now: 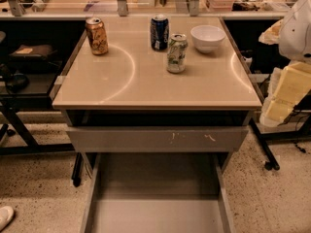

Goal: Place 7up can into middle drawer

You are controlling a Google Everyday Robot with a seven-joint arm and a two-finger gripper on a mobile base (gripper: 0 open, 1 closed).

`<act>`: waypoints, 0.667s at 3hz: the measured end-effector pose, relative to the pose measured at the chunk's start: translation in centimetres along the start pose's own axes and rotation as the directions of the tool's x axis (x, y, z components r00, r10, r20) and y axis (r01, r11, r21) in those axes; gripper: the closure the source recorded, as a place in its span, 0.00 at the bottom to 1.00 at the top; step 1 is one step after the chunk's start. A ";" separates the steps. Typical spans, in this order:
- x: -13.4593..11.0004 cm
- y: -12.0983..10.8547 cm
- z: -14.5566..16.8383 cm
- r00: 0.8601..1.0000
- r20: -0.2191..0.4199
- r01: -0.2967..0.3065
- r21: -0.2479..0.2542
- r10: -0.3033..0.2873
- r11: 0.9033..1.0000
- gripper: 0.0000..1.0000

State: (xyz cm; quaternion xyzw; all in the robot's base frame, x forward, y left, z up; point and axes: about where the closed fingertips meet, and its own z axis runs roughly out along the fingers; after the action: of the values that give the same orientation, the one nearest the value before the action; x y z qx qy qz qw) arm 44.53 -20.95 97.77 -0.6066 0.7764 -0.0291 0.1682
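The 7up can [176, 53], pale silver-white with green markings, stands upright on the beige tabletop [146, 86], right of centre and toward the back. The middle drawer [155, 212] is pulled open below the table, a wide shallow grey tray with a bare floor. Above it is a shut grey drawer front [155, 139] with pale scratches. White and cream parts of my arm [291, 86] show at the right edge, beside the table. My gripper is in view.
A dark blue can [159, 32] stands just behind and left of the 7up can. A white bowl [207, 37] sits to its right. A golden-brown can [97, 35] stands at the back left. Black desk frames flank the table on both sides.
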 end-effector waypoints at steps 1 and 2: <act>-1.3 -1.7 2.2 0.995 0.097 0.003 0.003 -0.003 1.000 0.00; -3.3 -3.3 5.4 0.968 0.251 0.014 0.022 -0.019 1.000 0.00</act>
State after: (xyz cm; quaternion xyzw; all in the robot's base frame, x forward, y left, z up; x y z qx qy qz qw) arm 49.86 -17.83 94.23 -0.6101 0.7435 0.0388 0.2710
